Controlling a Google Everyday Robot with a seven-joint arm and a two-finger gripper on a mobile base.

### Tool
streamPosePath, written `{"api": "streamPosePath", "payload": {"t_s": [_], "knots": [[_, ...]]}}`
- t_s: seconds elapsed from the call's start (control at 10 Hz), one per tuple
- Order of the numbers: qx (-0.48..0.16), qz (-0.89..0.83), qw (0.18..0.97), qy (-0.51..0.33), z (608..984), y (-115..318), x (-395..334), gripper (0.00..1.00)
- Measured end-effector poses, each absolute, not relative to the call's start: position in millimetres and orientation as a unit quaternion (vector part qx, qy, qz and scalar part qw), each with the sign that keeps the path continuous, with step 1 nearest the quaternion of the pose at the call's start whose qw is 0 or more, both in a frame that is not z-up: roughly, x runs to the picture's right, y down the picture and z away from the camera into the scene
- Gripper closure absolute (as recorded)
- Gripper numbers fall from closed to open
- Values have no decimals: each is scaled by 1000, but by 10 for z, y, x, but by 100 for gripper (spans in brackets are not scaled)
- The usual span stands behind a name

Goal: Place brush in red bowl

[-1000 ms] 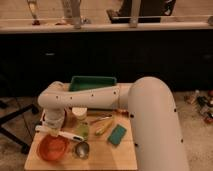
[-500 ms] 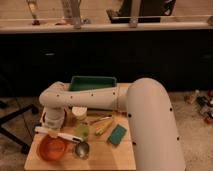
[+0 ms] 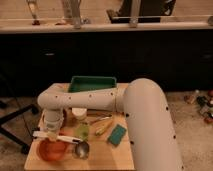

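The red bowl (image 3: 51, 150) sits at the front left of the wooden table (image 3: 107, 155). The brush (image 3: 67, 138), with a slim white handle, lies level across the bowl's far rim, its ends sticking out to the left and right. My gripper (image 3: 52, 133) hangs from the white arm's wrist straight above the bowl's far edge and is shut on the brush near its middle. The arm hides the table behind the wrist.
A small metal cup (image 3: 82, 149) stands just right of the bowl. A green sponge (image 3: 117, 134), a yellow utensil (image 3: 104, 127), a white cup (image 3: 78, 114) and a green tray (image 3: 92, 83) lie further right and back. A dark counter runs behind.
The gripper and the brush stay over the bowl's far rim, at most a slight drop. Nothing else has moved.
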State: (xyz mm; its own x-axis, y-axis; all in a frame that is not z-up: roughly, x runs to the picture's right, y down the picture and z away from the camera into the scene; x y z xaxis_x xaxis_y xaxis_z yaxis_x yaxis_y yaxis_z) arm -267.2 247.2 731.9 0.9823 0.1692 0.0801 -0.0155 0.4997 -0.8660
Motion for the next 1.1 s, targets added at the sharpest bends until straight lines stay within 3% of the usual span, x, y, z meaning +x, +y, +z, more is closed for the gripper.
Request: {"api": "streamPosePath", "payload": {"t_s": [1.1], "knots": [[-517, 42, 849, -98, 7340, 2677, -2623, 100]]}}
